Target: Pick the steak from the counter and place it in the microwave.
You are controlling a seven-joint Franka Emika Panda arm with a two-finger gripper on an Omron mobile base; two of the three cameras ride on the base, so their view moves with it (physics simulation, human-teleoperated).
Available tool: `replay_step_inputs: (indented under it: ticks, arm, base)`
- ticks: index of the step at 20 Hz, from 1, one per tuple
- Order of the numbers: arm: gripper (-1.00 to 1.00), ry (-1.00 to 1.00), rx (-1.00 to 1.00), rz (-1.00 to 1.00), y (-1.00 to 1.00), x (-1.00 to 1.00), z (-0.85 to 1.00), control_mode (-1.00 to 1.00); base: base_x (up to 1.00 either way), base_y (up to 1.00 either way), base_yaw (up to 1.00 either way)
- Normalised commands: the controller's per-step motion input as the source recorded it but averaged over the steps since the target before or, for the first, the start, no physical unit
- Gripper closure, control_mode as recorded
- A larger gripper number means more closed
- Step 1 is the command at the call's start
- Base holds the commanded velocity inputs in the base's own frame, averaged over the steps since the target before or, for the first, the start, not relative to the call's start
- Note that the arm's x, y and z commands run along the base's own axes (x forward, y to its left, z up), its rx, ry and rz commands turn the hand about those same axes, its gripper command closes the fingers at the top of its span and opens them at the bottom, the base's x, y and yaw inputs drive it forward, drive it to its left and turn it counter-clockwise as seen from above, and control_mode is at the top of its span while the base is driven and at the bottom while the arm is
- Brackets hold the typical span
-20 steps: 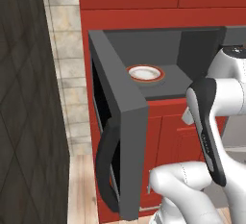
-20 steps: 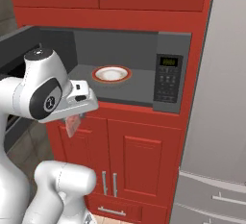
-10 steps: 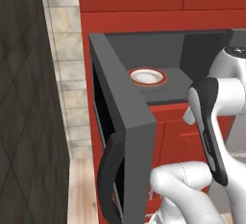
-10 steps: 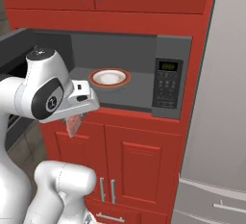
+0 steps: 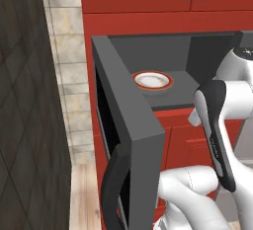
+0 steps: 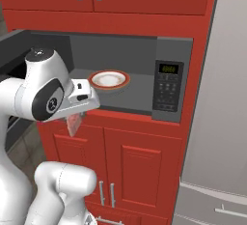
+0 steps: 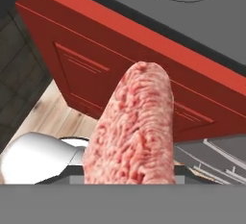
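Pink raw steak (image 7: 132,131) hangs clamped in the closed fingers (image 6: 73,120), below and in front of the open microwave (image 6: 144,57); judged next: lift above the cavity floor, advance inward, set down beside or on the plate (image 6: 109,79).

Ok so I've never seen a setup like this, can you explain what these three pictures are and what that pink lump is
It is a simulated kitchen with a white robot arm. Two pictures come from cameras on its base, behind the arm, left and right. The third looks along the gripper. The pink lump is a flat slab of raw pinkish-red steak, held in the gripper and hanging in front of the red cabinets. Ahead stands the large dark grey microwave, its door swung open, with a round white plate with an orange rim inside.
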Motion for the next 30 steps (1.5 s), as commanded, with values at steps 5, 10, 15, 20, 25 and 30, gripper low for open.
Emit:
replay_step_inputs:
  ticks: [5,10,15,20,25,30]
  arm:
    - [1.00,-0.52,0.03,0.00,0.09,0.47,0.00,-1.00]
    - [1.00,-0.57,0.07,0.01,0.28,0.84,0.00,-1.00]
    - [1.00,-0.24,0.19,0.00,0.12,1.00,0.18,-1.00]
    - [1.00,0.00,0.26,0.00,0.03,0.97,0.47,-1.00]
    - [1.00,0.03,0.26,-0.01,0.12,0.73,0.43,-1.00]
    - [1.00,0.14,0.13,-0.02,0.11,0.45,0.10,-1.00]
  base:
    - [0.00,0.00,0.00]
    - [0.00,0.00,0.00]
    - [0.00,0.00,0.00]
    - [0.00,0.00,0.00]
    - [0.00,0.00,0.00]
    - [0.00,0.00,0.00]
